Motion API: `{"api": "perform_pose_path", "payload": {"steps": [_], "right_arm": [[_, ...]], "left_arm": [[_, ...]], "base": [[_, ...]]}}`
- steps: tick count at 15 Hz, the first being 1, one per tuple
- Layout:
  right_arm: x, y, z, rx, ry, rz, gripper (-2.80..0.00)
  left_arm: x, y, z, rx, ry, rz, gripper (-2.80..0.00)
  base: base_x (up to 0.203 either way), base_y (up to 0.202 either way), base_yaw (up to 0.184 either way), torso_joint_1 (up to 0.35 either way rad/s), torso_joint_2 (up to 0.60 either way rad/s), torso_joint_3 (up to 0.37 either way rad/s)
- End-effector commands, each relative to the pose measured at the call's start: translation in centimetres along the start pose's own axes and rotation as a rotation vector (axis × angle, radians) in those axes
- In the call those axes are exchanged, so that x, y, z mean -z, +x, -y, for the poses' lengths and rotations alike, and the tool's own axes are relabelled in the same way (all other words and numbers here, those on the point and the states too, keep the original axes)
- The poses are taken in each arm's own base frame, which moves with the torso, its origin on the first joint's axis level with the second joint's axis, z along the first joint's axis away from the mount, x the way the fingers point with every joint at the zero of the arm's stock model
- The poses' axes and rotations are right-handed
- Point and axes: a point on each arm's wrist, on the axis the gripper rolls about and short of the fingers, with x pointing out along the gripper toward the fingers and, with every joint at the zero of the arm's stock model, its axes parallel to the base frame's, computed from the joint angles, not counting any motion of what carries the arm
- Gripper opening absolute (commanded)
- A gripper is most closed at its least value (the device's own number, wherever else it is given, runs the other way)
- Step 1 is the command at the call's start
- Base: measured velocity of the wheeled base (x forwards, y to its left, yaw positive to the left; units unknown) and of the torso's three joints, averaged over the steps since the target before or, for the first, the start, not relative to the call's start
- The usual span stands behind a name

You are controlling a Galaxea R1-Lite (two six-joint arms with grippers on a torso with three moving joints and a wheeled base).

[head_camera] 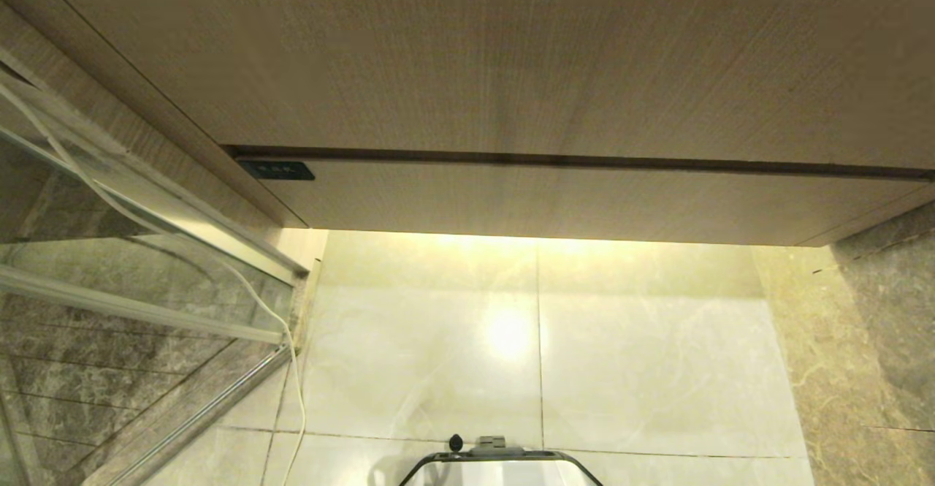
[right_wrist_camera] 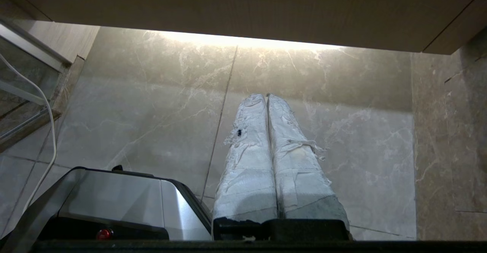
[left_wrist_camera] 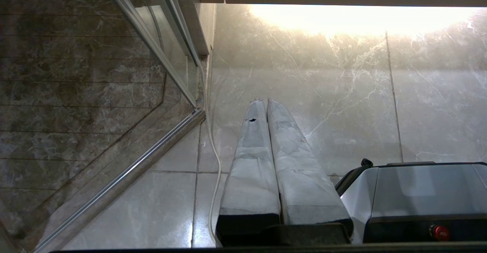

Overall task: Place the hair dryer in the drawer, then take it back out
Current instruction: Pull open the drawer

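The hair dryer did not appear in any view, so its place could not be told. The drawer (head_camera: 584,197) showed in the head view as a wide tan wood-grain front, fully shut, with a dark gap along its top edge and no handle. A small dark label (head_camera: 276,170) sat at the left end of that gap. Above it rose a larger wood-grain panel (head_camera: 467,47). Below, a pale marble floor (head_camera: 643,354) glowed under a light strip.

On the robot's left stood a glass shower door (head_camera: 109,252) with a metal frame, and a white cord (head_camera: 288,340) ran down beside it to the floor. The front of the robot's base (head_camera: 497,464) showed at the bottom edge.

Neither arm was in the head view. The left gripper (left_wrist_camera: 265,101) hung low, pointing at the floor, its two wrapped fingers pressed together and holding nothing. The right gripper (right_wrist_camera: 267,96) hung the same way, closed and empty.

The risks seemed to be these. With no handle, a closed claw might slip off the drawer front unless a fingertip caught the narrow top gap. The trailing cord lay near the base and could snag a wheel if the robot drove left. The glass door stood near the left arm, so a wide swing might strike it.
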Motion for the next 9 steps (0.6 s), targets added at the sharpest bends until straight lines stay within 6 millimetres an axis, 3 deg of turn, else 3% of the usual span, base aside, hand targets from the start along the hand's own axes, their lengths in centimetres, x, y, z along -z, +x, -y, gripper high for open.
{"api": "perform_pose_path", "payload": {"steps": [1,4,7,9], "right_arm": [[1.2,-0.1,0.0,-0.002,-0.005,0.000,-2.80],[0.8,-0.2,0.0,0.002,-0.006,0.017,-2.80],[-2.5,-1.3,0.0,0.010,0.000,0.062,-2.80],[-5.1,-3.2,0.0,0.007,0.005,0.023,-2.80]], "left_arm": [[0.0,0.0,0.0,0.000,0.000,-0.001,-2.80],[0.0,0.0,0.0,0.000,0.000,-0.001,-2.80],[0.0,0.0,0.0,0.000,0.000,-0.001,-2.80],[0.0,0.0,0.0,0.000,0.000,-0.001,-2.80]], "base": [[0.000,0.000,0.000,0.000,0.00,0.000],[0.000,0.000,0.000,0.000,0.00,0.000],[0.000,0.000,0.000,0.000,0.00,0.000],[0.000,0.000,0.000,0.000,0.00,0.000]]}}
